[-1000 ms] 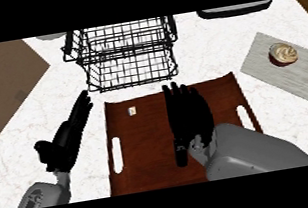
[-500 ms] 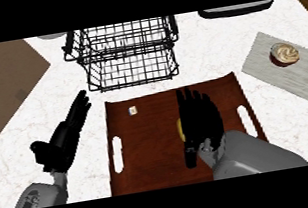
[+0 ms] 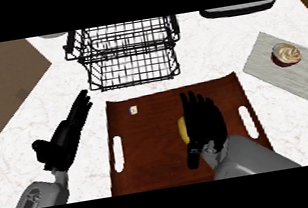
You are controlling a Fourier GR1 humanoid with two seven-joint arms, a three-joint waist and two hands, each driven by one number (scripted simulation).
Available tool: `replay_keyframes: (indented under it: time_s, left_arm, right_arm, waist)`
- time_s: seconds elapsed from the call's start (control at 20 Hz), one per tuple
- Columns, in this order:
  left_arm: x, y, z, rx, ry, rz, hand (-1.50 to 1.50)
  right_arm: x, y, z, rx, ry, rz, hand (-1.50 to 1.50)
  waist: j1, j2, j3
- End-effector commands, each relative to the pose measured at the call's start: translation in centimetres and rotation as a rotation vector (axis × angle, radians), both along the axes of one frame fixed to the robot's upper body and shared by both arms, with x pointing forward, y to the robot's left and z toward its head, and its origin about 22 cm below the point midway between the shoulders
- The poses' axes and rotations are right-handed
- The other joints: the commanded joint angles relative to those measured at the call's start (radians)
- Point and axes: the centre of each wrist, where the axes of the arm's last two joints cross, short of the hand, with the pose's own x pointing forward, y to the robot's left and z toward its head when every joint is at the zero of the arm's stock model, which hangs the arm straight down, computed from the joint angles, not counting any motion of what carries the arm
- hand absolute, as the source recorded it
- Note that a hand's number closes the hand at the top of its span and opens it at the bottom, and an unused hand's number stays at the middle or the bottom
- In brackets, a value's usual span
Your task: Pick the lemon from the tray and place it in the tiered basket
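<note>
Change: the right hand [image 3: 203, 121] has shifted a little toward the desk's right edge, and a yellow sliver of the lemon [image 3: 182, 130] now shows at its left side.
Right hand: low over the middle of the tray [image 3: 159, 168], forearm coming in from the near edge.
Right fingers [image 3: 206, 105]: stretched straight, side by side, pointing at the far edge; laid over the lemon, not curled round it as far as can be seen.
Lemon: on the tray, mostly hidden under the right hand; only its left rim shows.
Tray: brown, with slot handles, at the middle of the desk's [image 3: 208, 52] near edge; a small pale tag [image 3: 133, 110] lies near its far-left corner.
Tiered basket [image 3: 135, 81]: black wire, just beyond the tray's far rim, toward the far edge.
Left hand [image 3: 65, 140]: beside the tray's left rim, fingers [image 3: 79, 107] straight and together, holding nothing.
Step, judged: grasp not yet closed.
Risk, roll: the lemon sits off toward the thumb side; closing off-centre may squeeze it out leftward across the tray.
Risk, flat press: straight fingers pushing down could pin it rather than lift it.
Risk, transfer: the basket's near wire wall stands in the path; a low carry could knock the lemon or the fingers against it.
</note>
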Motion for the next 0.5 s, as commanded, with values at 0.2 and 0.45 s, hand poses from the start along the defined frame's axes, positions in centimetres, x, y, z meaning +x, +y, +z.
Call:
replay_keyframes:
  time_s: [0.2, 0.45]
  left_arm:
    - [0.6, 0.6, -0.7, -0.005, -0.002, 0.003, 0.00]
    - [-1.2, -0.4, -2.2, -0.005, -0.001, 0.007, 0.00]
  right_arm:
    - [0.4, 0.0, -2.9, 0.025, -0.009, -0.088, 1.50]
    - [1.5, 1.5, -2.0, 0.048, -0.118, -0.028, 1.50]
  waist:
    - [0.002, 0.003, 0.000]
    - [0.007, 0.002, 0.000]
